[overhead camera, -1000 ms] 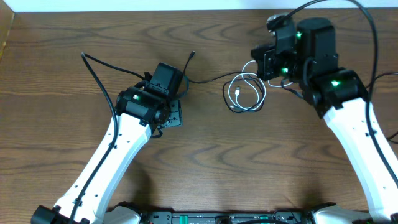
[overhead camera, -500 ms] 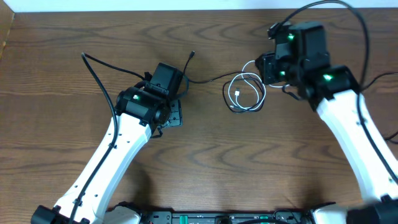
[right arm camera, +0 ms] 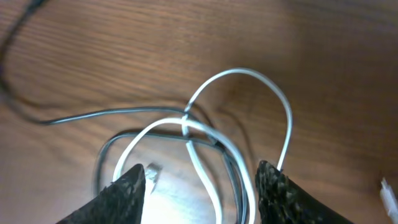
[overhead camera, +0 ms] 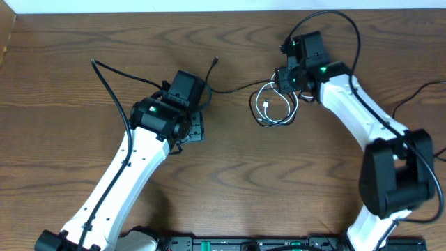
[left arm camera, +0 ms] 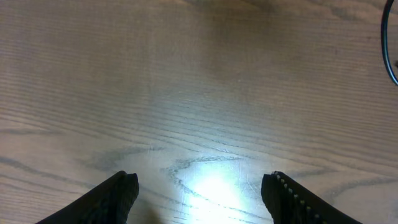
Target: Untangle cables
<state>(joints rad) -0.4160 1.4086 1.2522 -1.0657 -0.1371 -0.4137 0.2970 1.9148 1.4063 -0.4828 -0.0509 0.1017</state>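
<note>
The cables lie in a small tangle on the wooden table: a white cable [overhead camera: 274,104] coiled in loops, with a thin black cable [overhead camera: 237,87] threaded through it and running left to a plug end [overhead camera: 215,62]. My right gripper [overhead camera: 286,81] hovers over the tangle's upper right part. In the right wrist view my right gripper [right arm camera: 202,177] is open. The white cable [right arm camera: 250,77], its small plug [right arm camera: 152,172] and the black cable [right arm camera: 81,115] lie between and beyond its fingers, none of them clamped. My left gripper [left arm camera: 200,183] is open over bare wood. It sits left of the tangle [overhead camera: 196,127].
A thick black arm wire [overhead camera: 106,77] arcs up left of the left arm, and another [overhead camera: 334,17] loops above the right arm. The table's far edge [overhead camera: 139,12] meets a white wall. A dark wire [overhead camera: 418,94] trails at the right.
My right arm has swung left and lower over the tangle, and its jaws have gone from shut to open. The left arm and the cables have not moved.
</note>
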